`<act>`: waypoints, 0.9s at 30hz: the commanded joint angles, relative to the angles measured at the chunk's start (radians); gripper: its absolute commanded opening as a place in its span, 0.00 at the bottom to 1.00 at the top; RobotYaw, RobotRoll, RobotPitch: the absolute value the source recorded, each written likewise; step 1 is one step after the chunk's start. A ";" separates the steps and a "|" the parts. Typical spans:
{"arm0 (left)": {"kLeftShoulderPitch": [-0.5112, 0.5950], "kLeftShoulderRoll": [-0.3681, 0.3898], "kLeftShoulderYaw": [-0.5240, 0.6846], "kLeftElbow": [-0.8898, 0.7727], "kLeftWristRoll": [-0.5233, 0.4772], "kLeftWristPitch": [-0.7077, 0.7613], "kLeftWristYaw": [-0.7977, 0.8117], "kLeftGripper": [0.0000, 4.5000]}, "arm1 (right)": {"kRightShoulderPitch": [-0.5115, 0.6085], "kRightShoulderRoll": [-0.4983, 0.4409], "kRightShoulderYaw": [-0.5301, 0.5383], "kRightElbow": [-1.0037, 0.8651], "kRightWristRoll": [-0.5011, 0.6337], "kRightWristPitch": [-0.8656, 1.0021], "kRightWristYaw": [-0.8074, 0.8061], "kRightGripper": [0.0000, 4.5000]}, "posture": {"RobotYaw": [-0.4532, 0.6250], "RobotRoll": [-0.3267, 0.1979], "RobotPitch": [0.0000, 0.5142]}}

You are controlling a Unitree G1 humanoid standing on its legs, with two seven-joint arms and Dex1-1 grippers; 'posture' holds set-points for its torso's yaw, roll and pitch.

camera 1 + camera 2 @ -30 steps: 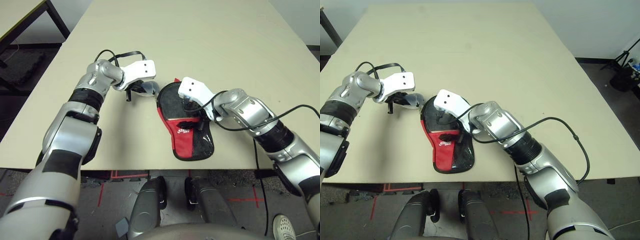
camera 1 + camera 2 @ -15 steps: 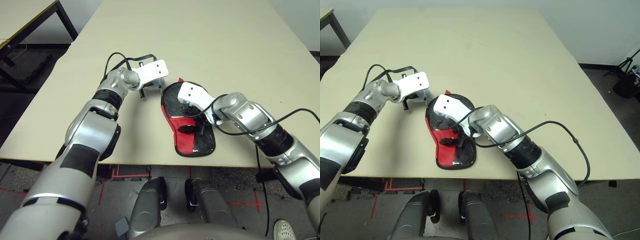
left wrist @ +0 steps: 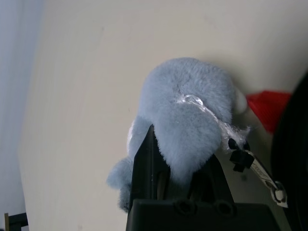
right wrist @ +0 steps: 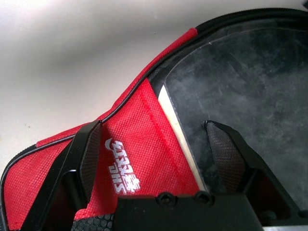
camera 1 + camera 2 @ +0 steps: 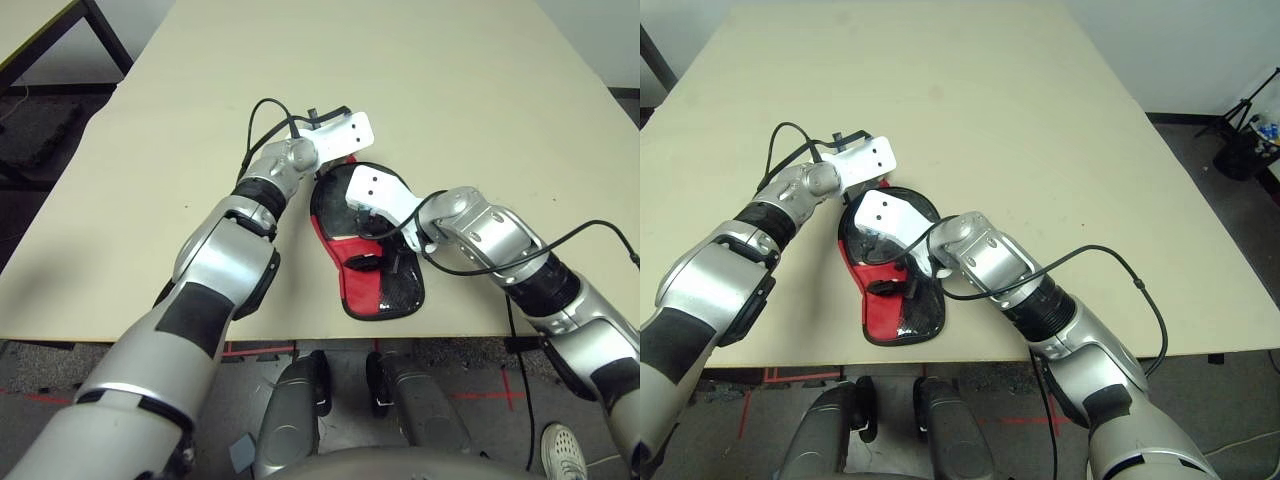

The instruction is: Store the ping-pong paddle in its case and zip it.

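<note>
From the head view, one case [image 5: 365, 262] lies at the table's [image 5: 450, 90] near edge, one paddle [image 5: 345, 205] inside its open mouth. Left wrist view: the left gripper [image 3: 180, 180] pinches one grey plush charm [image 3: 187, 115], apparently the zip pull, so draw it steadily round the rim. Right wrist view: the right gripper [image 4: 156, 149] hangs spread over flap and rubber and should press them flat.

White "DHS" logo on the case's [image 4: 144, 159] red band.
</note>
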 commanded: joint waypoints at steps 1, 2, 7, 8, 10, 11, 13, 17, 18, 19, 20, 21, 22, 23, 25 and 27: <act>-0.036 -0.057 0.013 -0.004 -0.006 -0.034 0.019 0.05 | 0.042 0.005 0.042 0.029 0.003 0.045 -0.010 1.00 | 0.22 0.62 0.49; -0.041 -0.072 0.017 -0.005 -0.010 -0.043 0.019 0.05 | 0.043 0.005 0.041 0.028 0.003 0.046 -0.011 1.00 | 0.22 0.62 0.49; -0.059 -0.137 0.036 -0.011 -0.028 -0.090 0.020 0.05 | 0.043 0.004 0.037 0.030 -0.001 0.047 -0.011 1.00 | 0.21 0.62 0.48; -0.059 -0.150 0.041 -0.013 -0.033 -0.100 0.010 0.05 | 0.042 0.003 0.036 0.032 -0.002 0.045 -0.011 1.00 | 0.22 0.62 0.47; -0.059 -0.167 0.054 -0.015 -0.044 -0.112 -0.009 0.05 | 0.041 0.002 0.036 0.039 -0.005 0.039 -0.010 1.00 | 0.22 0.62 0.47; -0.056 -0.177 0.067 -0.018 -0.060 -0.125 -0.035 0.05 | 0.040 0.002 0.035 0.042 -0.006 0.036 -0.010 1.00 | 0.22 0.62 0.47; -0.048 -0.190 0.070 -0.022 -0.066 -0.152 -0.076 0.05 | 0.036 0.004 0.034 0.052 -0.008 0.030 -0.008 1.00 | 0.23 0.62 0.46; -0.028 -0.197 0.073 -0.030 -0.079 -0.179 -0.145 0.05 | 0.031 0.014 0.032 0.065 -0.011 0.022 -0.011 1.00 | 0.24 0.62 0.46; -0.023 -0.196 0.076 -0.032 -0.083 -0.184 -0.155 0.05 | 0.028 0.015 0.031 0.073 -0.012 0.015 -0.010 1.00 | 0.26 0.62 0.44; -0.015 -0.188 0.075 -0.035 -0.084 -0.194 -0.167 0.05 | 0.026 0.018 0.030 0.081 -0.014 0.009 -0.010 1.00 | 0.26 0.62 0.44; -0.010 -0.183 0.074 -0.036 -0.084 -0.200 -0.174 0.05 | 0.024 0.019 0.029 0.089 -0.015 0.003 -0.009 1.00 | 0.27 0.62 0.43; -0.006 -0.172 0.077 -0.037 -0.088 -0.199 -0.178 0.05 | 0.022 0.021 0.029 0.097 -0.017 -0.004 -0.009 1.00 | 0.27 0.62 0.43; -0.005 -0.163 0.084 -0.037 -0.095 -0.197 -0.182 0.05 | 0.020 0.024 0.029 0.105 -0.019 -0.011 -0.008 1.00 | 0.28 0.62 0.42; -0.005 -0.153 0.102 -0.038 -0.115 -0.192 -0.189 0.05 | 0.017 0.027 0.028 0.113 -0.021 -0.017 -0.009 1.00 | 0.28 0.62 0.41; -0.009 -0.140 0.144 -0.040 -0.159 -0.176 -0.209 0.05 | 0.012 0.034 0.023 0.131 -0.023 -0.029 -0.010 1.00 | 0.29 0.62 0.40; -0.015 -0.129 0.184 -0.043 -0.202 -0.161 -0.237 0.05 | 0.007 0.041 0.015 0.149 -0.025 -0.040 -0.012 1.00 | 0.29 0.62 0.39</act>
